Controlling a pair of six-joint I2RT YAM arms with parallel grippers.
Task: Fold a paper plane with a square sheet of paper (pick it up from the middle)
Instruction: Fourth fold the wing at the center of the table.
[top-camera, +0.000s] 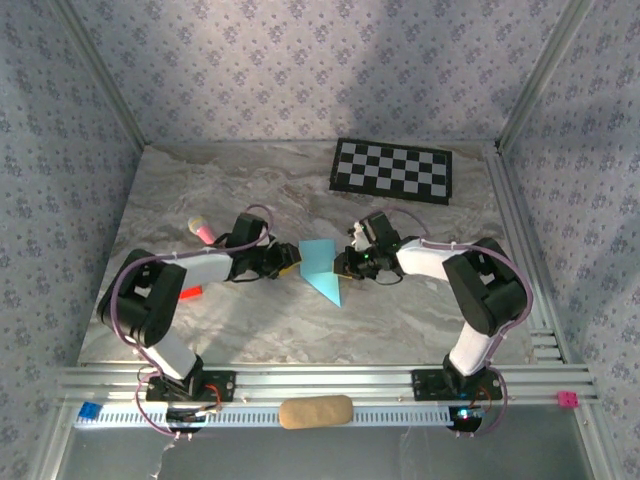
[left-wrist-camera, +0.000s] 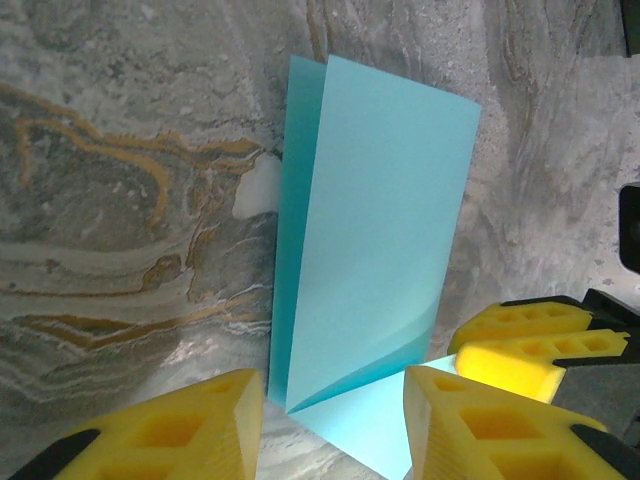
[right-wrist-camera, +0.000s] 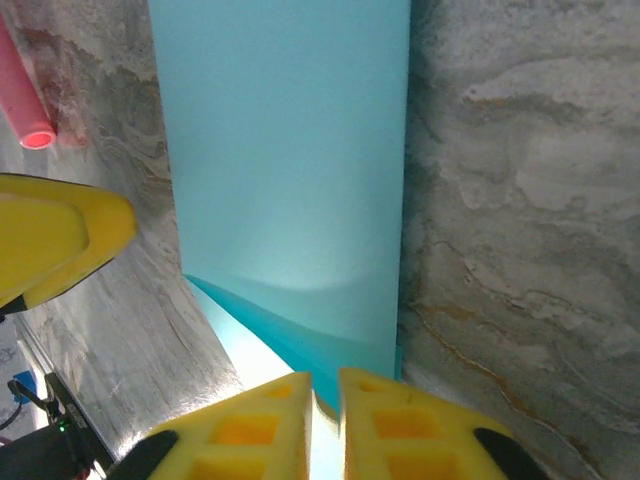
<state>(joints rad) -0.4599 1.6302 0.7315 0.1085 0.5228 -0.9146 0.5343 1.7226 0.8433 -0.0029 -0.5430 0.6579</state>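
The square sheet of paper (top-camera: 320, 268) is light blue and folded, with one flap raised off the marble table (top-camera: 400, 310), midway between my two grippers. In the left wrist view the paper (left-wrist-camera: 370, 230) stands up ahead of the fingers. My left gripper (left-wrist-camera: 335, 420) is open, and the fold's lower corner lies between its yellow fingers (left-wrist-camera: 190, 430) without being pinched. From above, the left gripper (top-camera: 290, 264) sits at the paper's left edge. My right gripper (right-wrist-camera: 325, 410) is closing on the paper's near edge (right-wrist-camera: 290, 170). From above it (top-camera: 345, 265) is at the paper's right side.
A black-and-white checkerboard mat (top-camera: 392, 170) lies at the back right. A pink toy microphone (top-camera: 203, 231) rests behind the left arm, and a small red piece (top-camera: 190, 293) lies beside that arm. A beige pad (top-camera: 315, 411) sits on the front rail.
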